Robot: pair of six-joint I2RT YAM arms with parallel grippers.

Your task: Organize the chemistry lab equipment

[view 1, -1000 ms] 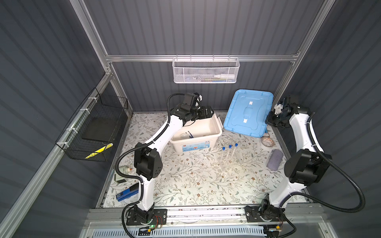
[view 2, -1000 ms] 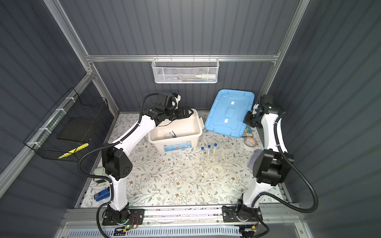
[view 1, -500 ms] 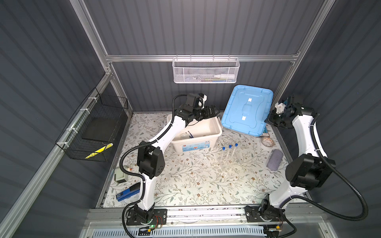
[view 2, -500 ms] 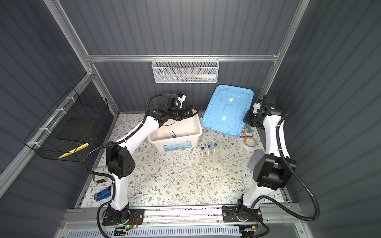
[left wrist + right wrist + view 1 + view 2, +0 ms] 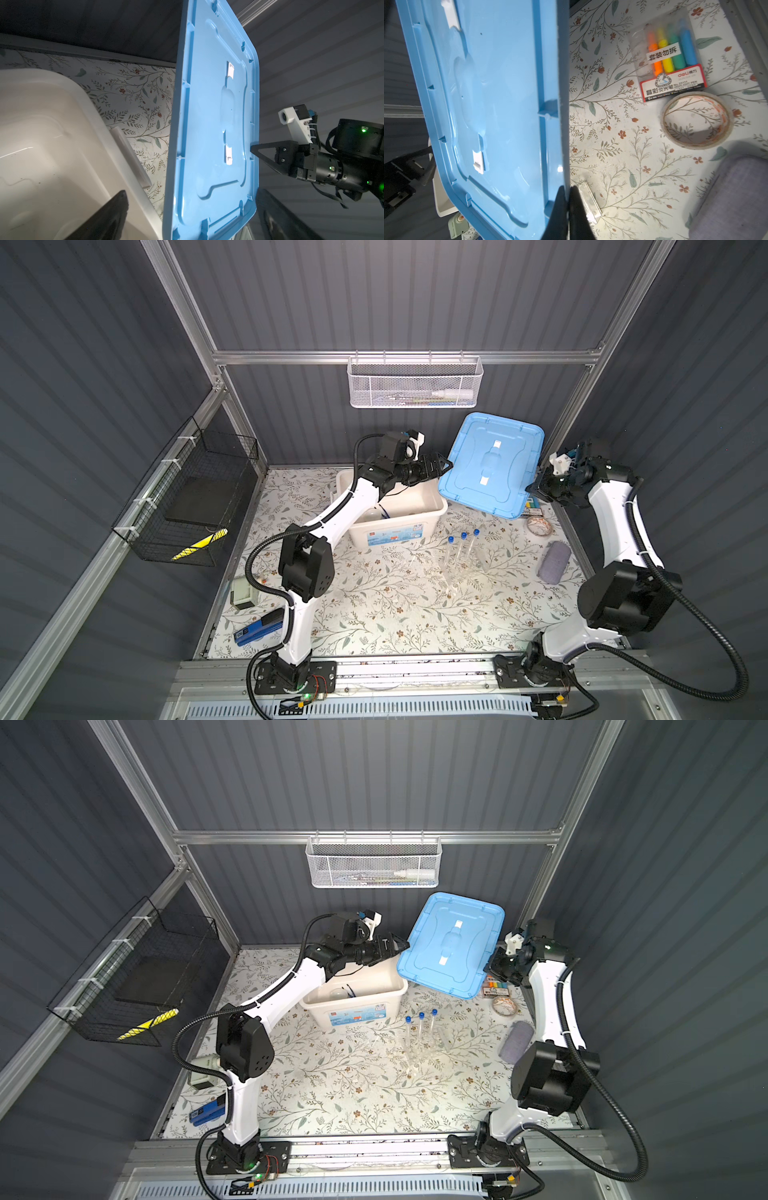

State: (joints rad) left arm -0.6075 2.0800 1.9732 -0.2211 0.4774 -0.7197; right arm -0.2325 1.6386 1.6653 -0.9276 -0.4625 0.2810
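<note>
Compared with one second ago, the left pincer [image 5: 441, 466] has left its place over the back rim of the white plastic bin [image 5: 390, 533] and has swung to the right, toward the left edge of the light blue plastic lid [image 5: 490, 464]. The lid itself has come a little to the left in both top views. This pincer is spread wide and grasps nothing. In the left wrist view its two dark fingers [image 5: 108, 216] stand on both sides of the lid's edge, with no contact that I can see. The right pincer [image 5: 566, 192] is clenched on the opposite edge of the lid and carries it tilted in the upper centre-right of the frame (whether the low corner touches the flowered worktop [image 5: 374, 614] I cannot tell). I judge that a two-arm hold is being prepared, so that the lid can go onto the bin. However, the blue-capped clear test tubes [image 5: 461, 549] stand outside, on the worktop at centre-right, just in front of the bin. Only the dark blue tweezers [image 5: 350, 991] and a round clear glass piece [image 5: 336, 993] lie inside, so closing now would, I think, leave the set incomplete.
</note>
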